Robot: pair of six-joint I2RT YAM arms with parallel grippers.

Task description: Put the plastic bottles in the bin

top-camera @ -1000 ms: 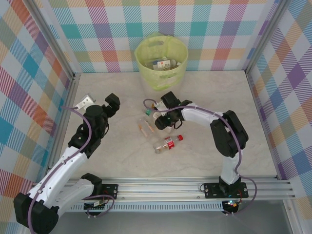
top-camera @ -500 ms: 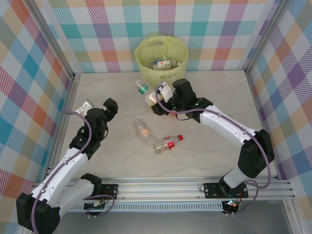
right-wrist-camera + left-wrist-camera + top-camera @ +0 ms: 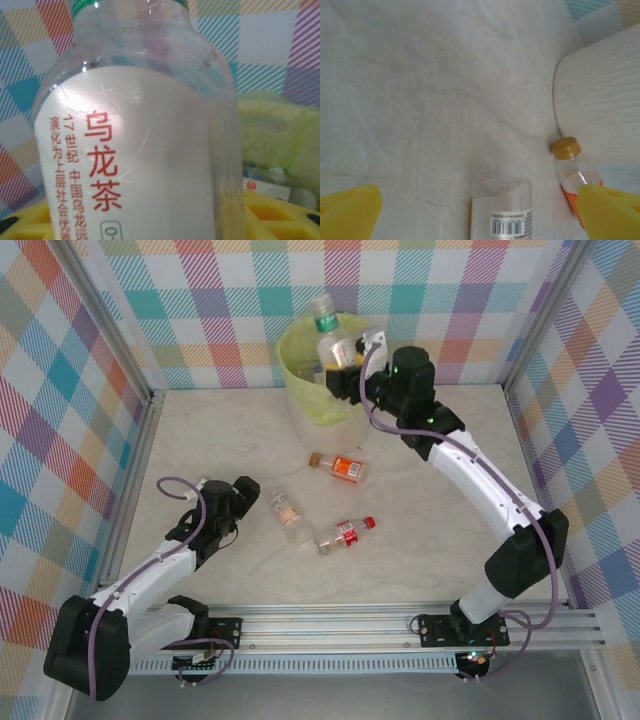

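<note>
Green-capped bottle (image 3: 328, 338), white label w/ red Chinese print, stands upright in the right claw (image 3: 338, 370). The claw is clamped low on the bottle's body, yellow pads (image 3: 280, 215) either side. Bottle hangs over the mouth of the bin (image 3: 298, 400). Bin = cream bucket w/ yellow-green bag liner (image 3: 280, 130), directly under & just beyond the right claw, at the far edge of the bench (image 3: 200, 440) by the checked wall. Something labelled lies inside the bag, too small to make out.

Three more bottles lie flat on the bench:
- Gold-capped bottle (image 3: 340, 467), orange-red label: below the right claw on its near side, near the bin's foot but apart from it.
- Clear bottle (image 3: 288, 513), white barcode label: just ahead of the left claw (image 3: 248, 502), lined up between its fingers (image 3: 350, 212), not touched.
- Red-capped bottle (image 3: 346, 533): to the left claw's right, beyond the clear bottle, apart from it.

Left claw: jaws wide apart, holding nothing, low over the bench. In its wrist cam the gold-capped bottle sits ahead & to the right, near the bin wall.
</note>
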